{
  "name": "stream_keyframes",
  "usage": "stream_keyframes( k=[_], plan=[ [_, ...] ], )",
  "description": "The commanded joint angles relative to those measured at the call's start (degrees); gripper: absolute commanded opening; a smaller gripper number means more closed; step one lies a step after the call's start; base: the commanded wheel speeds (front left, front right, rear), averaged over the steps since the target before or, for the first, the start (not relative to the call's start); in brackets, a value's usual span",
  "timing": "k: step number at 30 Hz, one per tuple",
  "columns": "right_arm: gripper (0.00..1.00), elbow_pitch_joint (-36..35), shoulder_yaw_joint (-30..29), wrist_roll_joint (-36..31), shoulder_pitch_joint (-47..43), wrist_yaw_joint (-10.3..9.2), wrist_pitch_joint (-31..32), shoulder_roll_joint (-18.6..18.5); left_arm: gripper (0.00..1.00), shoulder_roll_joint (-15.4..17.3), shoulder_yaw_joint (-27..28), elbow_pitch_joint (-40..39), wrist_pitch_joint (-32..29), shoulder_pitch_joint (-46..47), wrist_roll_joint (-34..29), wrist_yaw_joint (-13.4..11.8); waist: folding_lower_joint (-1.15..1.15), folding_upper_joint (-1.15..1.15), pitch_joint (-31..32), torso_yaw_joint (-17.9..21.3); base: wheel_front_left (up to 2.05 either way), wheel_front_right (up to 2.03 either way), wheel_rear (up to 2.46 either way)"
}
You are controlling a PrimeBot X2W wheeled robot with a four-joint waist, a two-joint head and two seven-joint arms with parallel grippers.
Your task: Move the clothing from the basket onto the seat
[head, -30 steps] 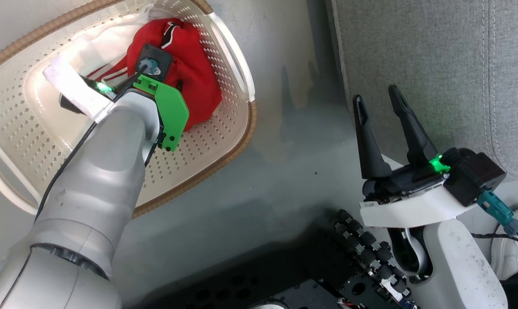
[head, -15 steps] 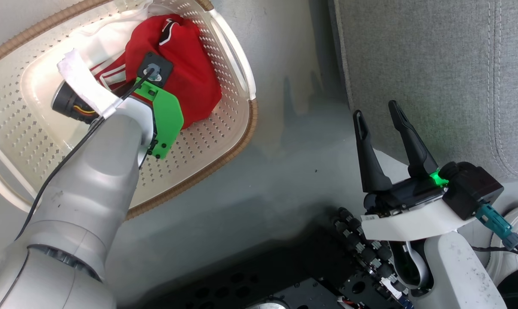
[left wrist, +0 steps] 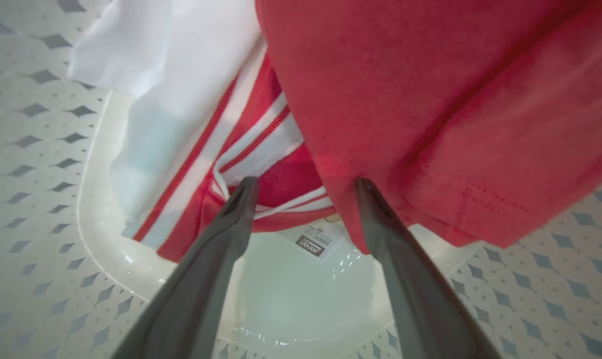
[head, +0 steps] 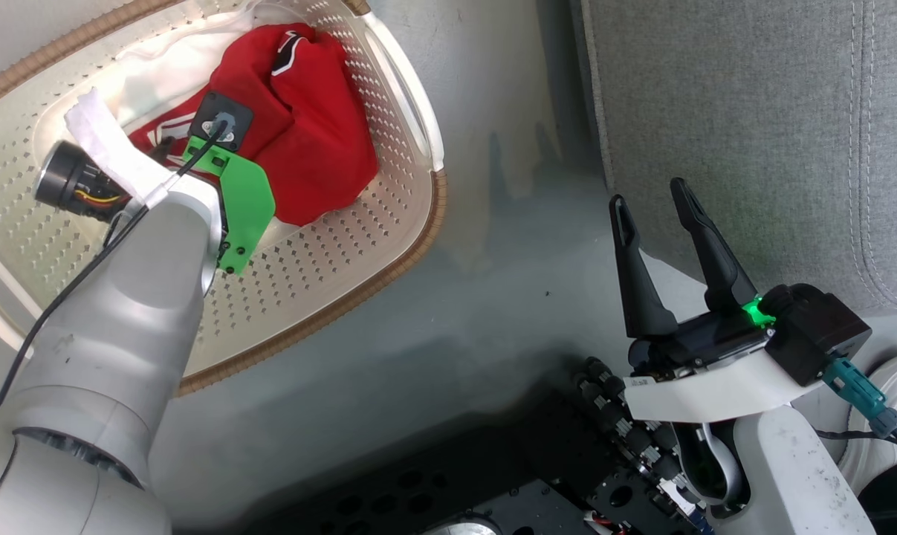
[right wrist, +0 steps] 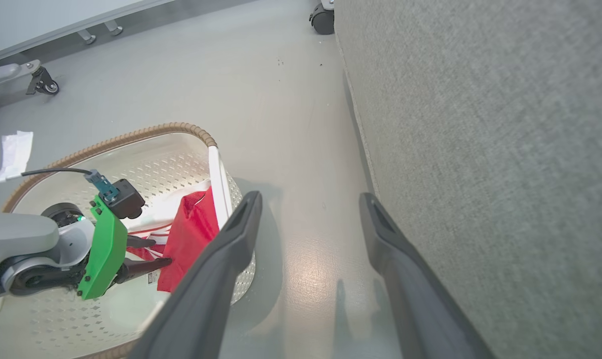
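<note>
Since a second ago the left arm's wrist has slid toward the left of the head view, uncovering more of the clothing (head: 314, 148), while the right gripper (head: 649, 195) holds about where it was. The left gripper (left wrist: 305, 185) is down inside the basket (head: 322, 260), its fingers spread wide with nothing pinched. One tip touches the white-striped trim and the other touches the hem of the plain red fabric. Both red garments lie bunched against the basket's far side by the white handle (head: 411, 104), with white cloth (left wrist: 146, 75) beside them. Just below their edge, a paper label (left wrist: 314, 243) shows on the bare glossy bottom between the fingers.

The nearer half of the basket is open perforated plastic. A strip of grey floor (head: 493, 312) runs between the basket's brown rim and the couch (head: 730, 96). The right gripper is released and empty, hanging over that strip just beside the couch's upright edge. None of the clothing lies on the couch.
</note>
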State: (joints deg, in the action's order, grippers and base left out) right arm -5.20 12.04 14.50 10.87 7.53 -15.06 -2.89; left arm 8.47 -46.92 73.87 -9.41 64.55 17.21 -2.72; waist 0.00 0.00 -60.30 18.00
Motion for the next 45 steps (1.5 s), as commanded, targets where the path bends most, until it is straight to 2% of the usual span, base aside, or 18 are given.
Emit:
stream_keyframes(
  k=[1,7,9,15,26,35,44,45],
  plan=[
    [1.0,-0.29,0.1,0.09,-0.43,-0.08,-0.17,0.01,1.0,0.94,-0.63,-0.01,0.58,1.26,-0.86,-0.77,0.0,0.0,-0.09,-0.04,0.0,0.0,0.0],
    [1.0,-0.33,0.09,-0.3,-0.53,-0.08,-0.17,0.01,1.0,1.36,-2.11,0.0,1.5,2.07,-1.99,-1.72,0.0,0.0,-0.4,-0.3,0.0,0.0,0.0],
    [1.0,-0.36,0.16,-0.35,-0.49,-0.08,-0.17,0.01,1.0,1.4,-2.63,-0.01,1.87,2.19,-2.29,-1.14,0.0,0.0,-0.48,-0.32,0.0,0.0,0.0],
    [1.0,-0.48,-0.05,-0.48,-0.92,-0.08,-0.17,0.01,1.0,0.77,-3.35,-0.01,0.68,1.32,-1.19,3.37,0.0,0.0,-0.72,-0.35,0.0,0.0,0.0],
    [1.0,-1.29,-0.56,-0.98,-2.32,-0.08,-0.17,0.01,1.0,0.44,-5.55,-0.01,-1.68,1.99,-1.83,5.72,0.0,0.0,-1.19,-0.47,0.0,0.0,0.0],
    [1.0,-2.29,-0.82,-1.25,-3.42,-0.08,-0.17,0.01,1.0,0.06,-6.59,-0.01,-2.37,2.66,-1.6,5.2,0.0,0.0,-1.57,-0.74,0.0,0.0,0.0],
    [1.0,-3.04,-0.96,-1.79,-4.28,-0.08,-0.17,0.01,1.0,-0.29,-7.89,0.0,-5.39,2.18,-1.13,6.66,0.0,0.0,-1.72,-0.86,0.0,0.0,0.0],
    [1.0,-3.1,-1.0,-1.84,-4.34,-0.08,-0.17,0.01,0.93,-0.44,-7.98,0.0,-5.83,2.1,-0.97,6.86,0.0,0.0,-1.72,-0.94,0.0,0.0,0.0]
  ],
)
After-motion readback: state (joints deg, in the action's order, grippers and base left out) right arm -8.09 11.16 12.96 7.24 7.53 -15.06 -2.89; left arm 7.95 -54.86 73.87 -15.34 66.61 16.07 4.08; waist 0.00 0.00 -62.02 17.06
